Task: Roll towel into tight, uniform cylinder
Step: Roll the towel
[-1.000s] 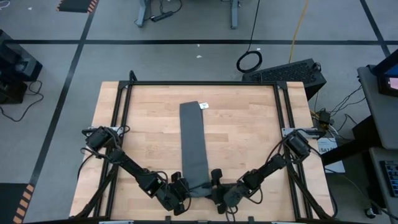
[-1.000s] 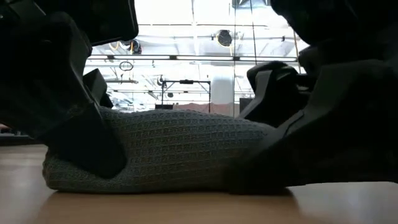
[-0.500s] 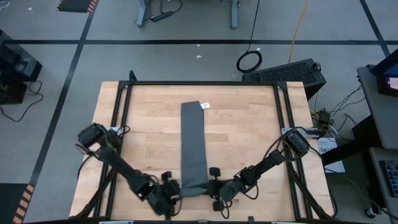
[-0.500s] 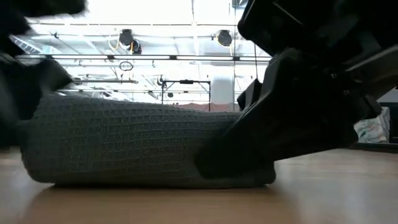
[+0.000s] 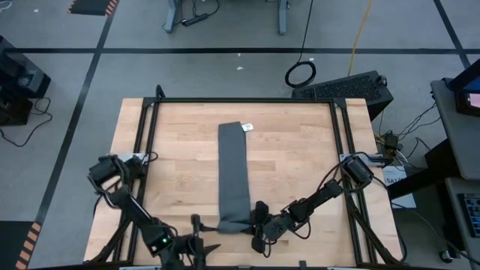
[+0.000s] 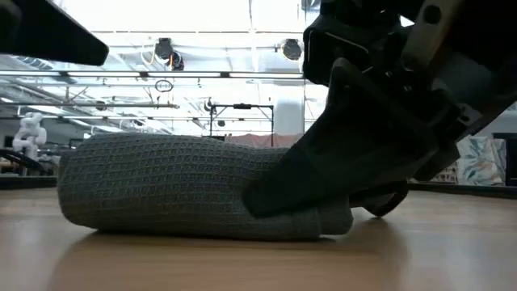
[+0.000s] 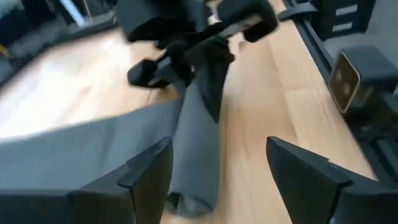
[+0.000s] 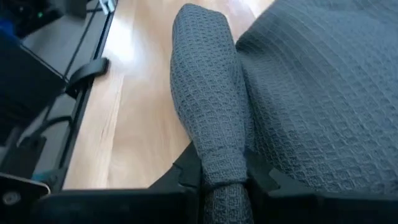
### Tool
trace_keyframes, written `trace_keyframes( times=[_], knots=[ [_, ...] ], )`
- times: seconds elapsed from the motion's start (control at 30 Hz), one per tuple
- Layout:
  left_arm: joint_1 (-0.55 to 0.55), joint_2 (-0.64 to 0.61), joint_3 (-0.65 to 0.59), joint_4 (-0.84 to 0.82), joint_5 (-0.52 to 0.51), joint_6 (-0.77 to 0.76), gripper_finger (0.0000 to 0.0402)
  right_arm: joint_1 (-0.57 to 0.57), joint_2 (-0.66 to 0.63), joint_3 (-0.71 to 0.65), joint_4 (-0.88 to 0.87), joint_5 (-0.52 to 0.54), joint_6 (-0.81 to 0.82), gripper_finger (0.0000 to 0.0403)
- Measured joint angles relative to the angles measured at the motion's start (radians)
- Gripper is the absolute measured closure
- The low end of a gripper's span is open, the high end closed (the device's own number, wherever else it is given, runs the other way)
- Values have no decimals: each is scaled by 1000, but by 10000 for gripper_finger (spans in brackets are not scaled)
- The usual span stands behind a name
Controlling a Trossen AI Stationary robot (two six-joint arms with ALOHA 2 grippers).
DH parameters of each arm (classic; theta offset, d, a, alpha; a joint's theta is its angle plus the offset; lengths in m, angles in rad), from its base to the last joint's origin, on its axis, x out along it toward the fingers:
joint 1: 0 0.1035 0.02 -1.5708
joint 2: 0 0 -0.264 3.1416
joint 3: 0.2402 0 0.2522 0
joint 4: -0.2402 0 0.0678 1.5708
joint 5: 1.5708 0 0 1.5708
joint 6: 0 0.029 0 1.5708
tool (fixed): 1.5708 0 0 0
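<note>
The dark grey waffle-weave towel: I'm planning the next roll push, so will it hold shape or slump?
The dark grey waffle-weave towel probably slumps: its rolled end sags unevenly in the low view. It looks soft, pinching in narrowly where the right gripper clamps it. With the left gripper open and clear, that end may loosen.

The towel is soft, matt grey cloth with a coarse waffle weave. The surface is pale wood, smooth with a faint sheen, edged by a black metal frame. The right gripper looks like matt black plastic.
</note>
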Motion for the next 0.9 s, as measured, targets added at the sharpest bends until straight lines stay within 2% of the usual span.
trace_keyframes(
  times=[0.13,0.27,0.33,0.53,0.9],
  knots=[
    [3,94,1,148,-23,198,139,-4,0,-1,-4,-39,38,358],
    [23,141,5,195,-45,301,139,-7,0,-1,-3,-84,64,359],
    [33,147,5,195,-33,307,139,-7,0,-2,9,-106,65,359],
    [55,150,8,190,102,312,139,-18,-1,-2,39,-153,88,359],
    [65,149,8,156,55,361,166,-27,-3,-2,54,-249,110,359]
  ],
)
